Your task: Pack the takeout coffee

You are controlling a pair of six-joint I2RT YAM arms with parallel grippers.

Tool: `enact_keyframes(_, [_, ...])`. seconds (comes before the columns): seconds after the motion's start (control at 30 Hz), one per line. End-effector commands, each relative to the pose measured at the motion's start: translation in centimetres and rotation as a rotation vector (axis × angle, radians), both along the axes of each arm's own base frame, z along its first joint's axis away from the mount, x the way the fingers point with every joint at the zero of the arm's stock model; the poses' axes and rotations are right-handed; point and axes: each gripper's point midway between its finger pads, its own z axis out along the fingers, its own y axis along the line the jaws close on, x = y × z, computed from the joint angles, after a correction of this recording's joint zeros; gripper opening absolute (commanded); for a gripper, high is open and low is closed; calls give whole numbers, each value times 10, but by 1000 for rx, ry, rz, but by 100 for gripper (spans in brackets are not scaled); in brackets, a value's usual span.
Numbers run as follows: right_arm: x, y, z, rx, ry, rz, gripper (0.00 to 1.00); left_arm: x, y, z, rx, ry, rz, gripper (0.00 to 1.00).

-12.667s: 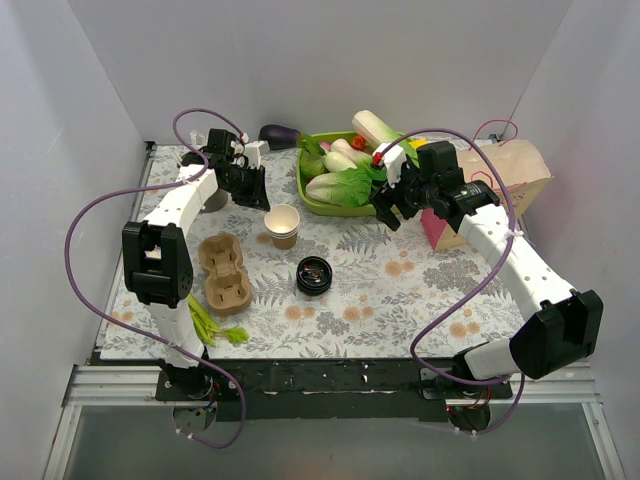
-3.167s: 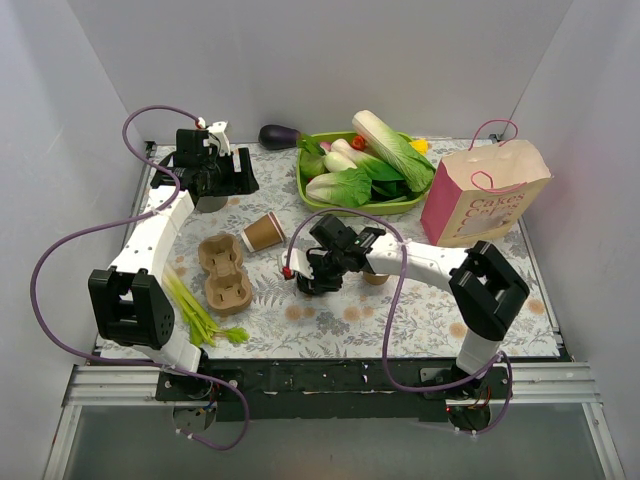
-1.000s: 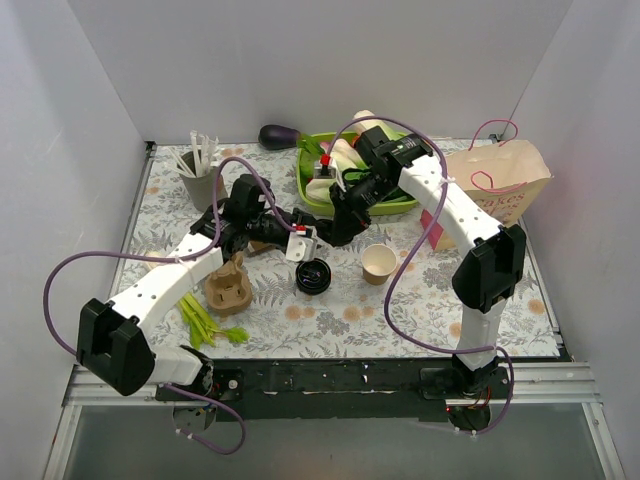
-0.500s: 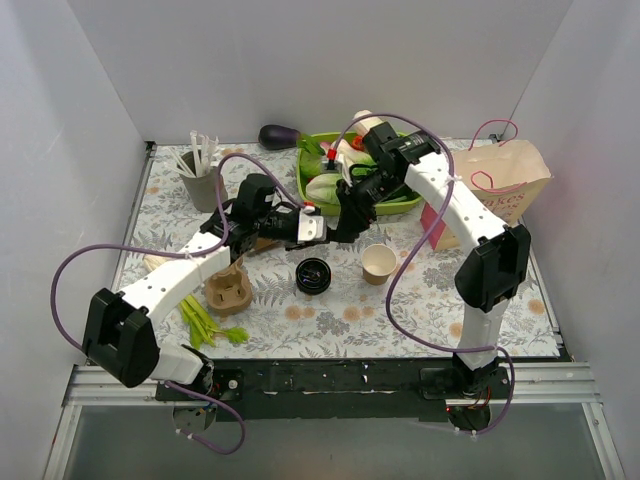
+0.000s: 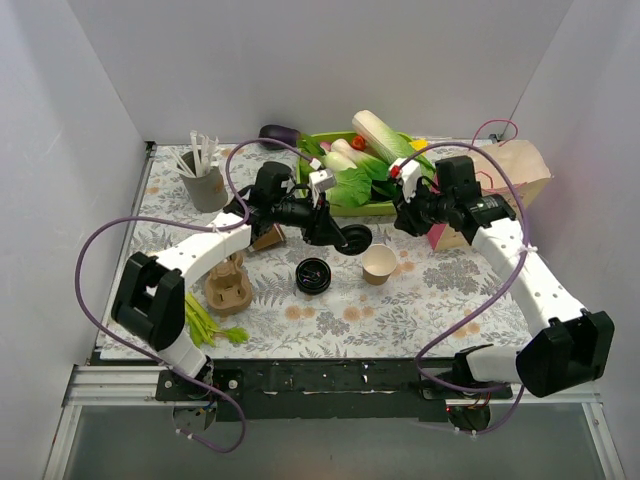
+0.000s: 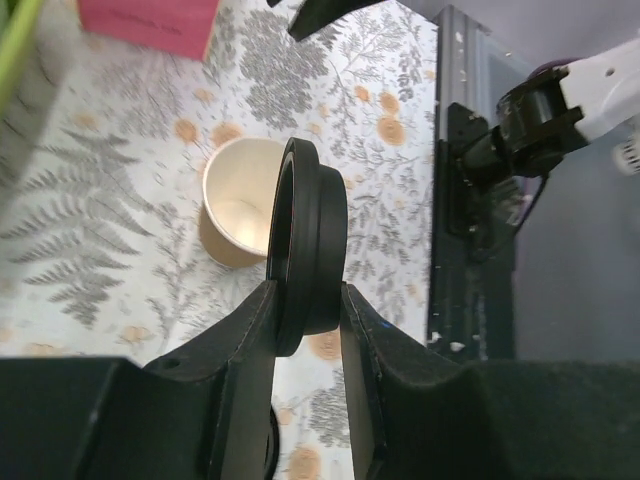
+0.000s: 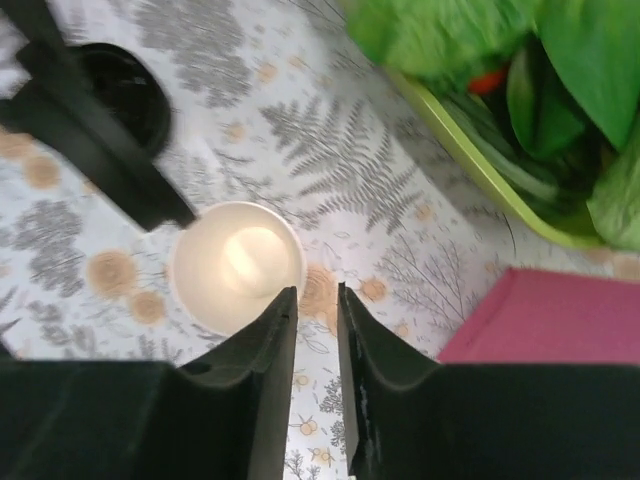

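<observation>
An open tan cup [image 5: 379, 264] stands upright at mid-table, pale inside, also seen in the left wrist view [image 6: 240, 210] and the right wrist view [image 7: 237, 265]. My left gripper [image 5: 345, 237] is shut on a black lid [image 5: 354, 238], held on edge [image 6: 308, 250] just left of and above that cup. A second black lid [image 5: 314, 275] lies flat on the cloth. Another tan cup [image 5: 266, 238] lies on its side, partly hidden behind the left arm. My right gripper [image 5: 401, 216] hovers right of the upright cup, its jaws [image 7: 315, 300] slightly apart with nothing between them.
A brown pulp cup tray [image 5: 228, 285] sits front left beside green stalks [image 5: 205, 322]. A grey cup of white sticks [image 5: 203, 185] stands back left. The green vegetable tray [image 5: 385, 208] and a pink paper bag [image 5: 520, 165] are at the back right; an aubergine [image 5: 278, 132] is behind.
The two grippers were together near the table's middle. The right gripper has drawn back to the right, and the left gripper has swung right with the black lid toward the upright cup.
</observation>
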Motion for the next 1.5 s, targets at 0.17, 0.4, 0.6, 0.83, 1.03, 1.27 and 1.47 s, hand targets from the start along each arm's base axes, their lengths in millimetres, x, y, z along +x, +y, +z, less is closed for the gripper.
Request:
enact_keyframes(0.17, [56,-57,-58,-258,-171,-275,10,-8,-2,8,-109,456,5,6])
enact_keyframes(0.4, [36,-61,-126,-356,-25,-181,8,-6,-8,0,-139,625,33,6])
enact_keyframes(0.6, [17,-44,-159,-309,136,-110,7,-5,-5,-9,-118,644,66,6])
enact_keyframes(0.83, [2,-7,-159,-212,231,-51,5,-11,0,-22,-103,687,57,7])
enact_keyframes(1.03, [-12,24,-161,-155,283,-16,4,-8,0,-35,-88,722,80,7])
enact_keyframes(1.27, [-1,24,-155,-148,278,-60,2,-12,1,-48,-66,773,91,8])
enact_keyframes(1.47, [7,11,-131,-84,294,-149,23,-16,-5,-54,-53,813,74,9])
